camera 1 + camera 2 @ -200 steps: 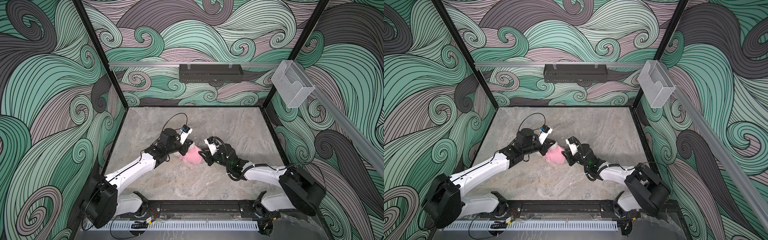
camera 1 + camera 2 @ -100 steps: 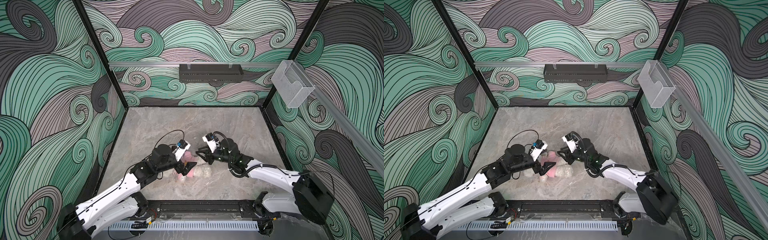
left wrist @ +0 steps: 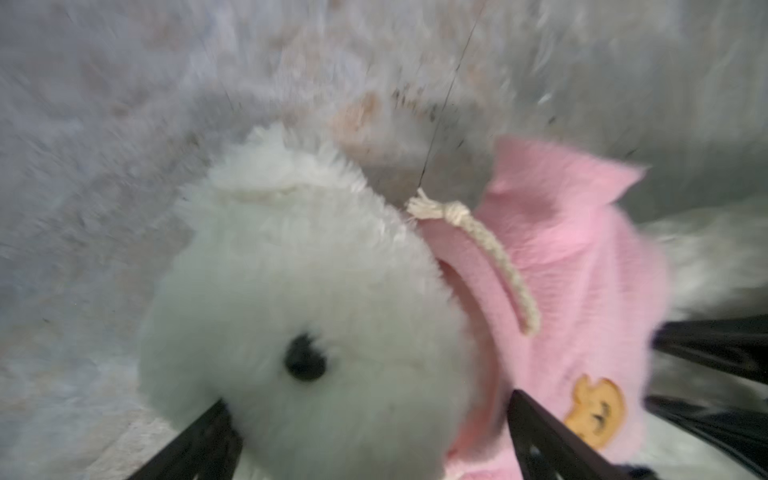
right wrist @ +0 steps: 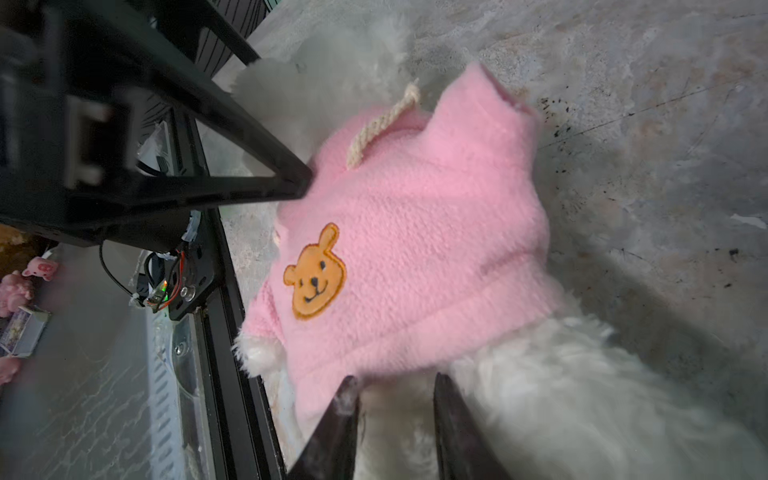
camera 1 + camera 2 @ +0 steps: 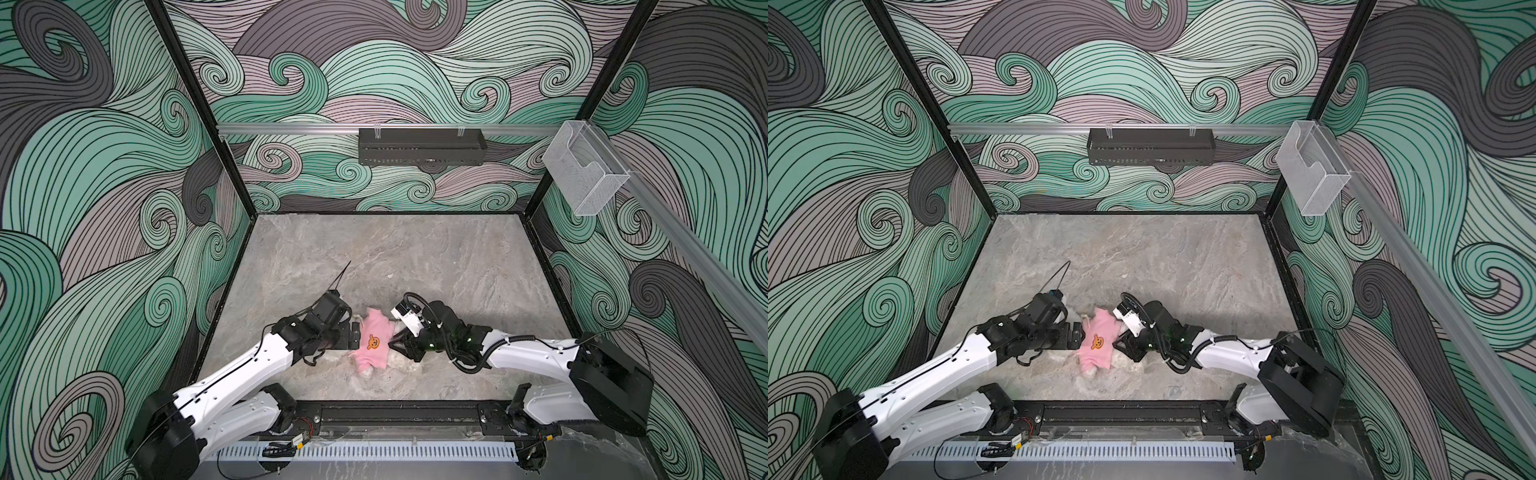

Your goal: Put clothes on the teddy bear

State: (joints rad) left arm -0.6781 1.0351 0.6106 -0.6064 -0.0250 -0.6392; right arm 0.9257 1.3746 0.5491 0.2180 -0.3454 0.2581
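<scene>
Right wrist view shows us the right gripper (image 4: 395, 380) partly open at the fur below the pink shirt (image 4: 415, 228), while our left gripper (image 3: 368, 399) stands spread astride the head and the teddy bear (image 3: 291, 291) lies on the table (image 5: 415, 257) between them, light and squashy, best gripped, we judge, by a limb.

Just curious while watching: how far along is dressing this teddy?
Done: the pink shirt is over the teddy bear, head out of the collar, one paw out of a sleeve. In hand: the open left gripper brackets the head; the right gripper sits at the hem. Remaining: the other sleeve looks empty.
</scene>
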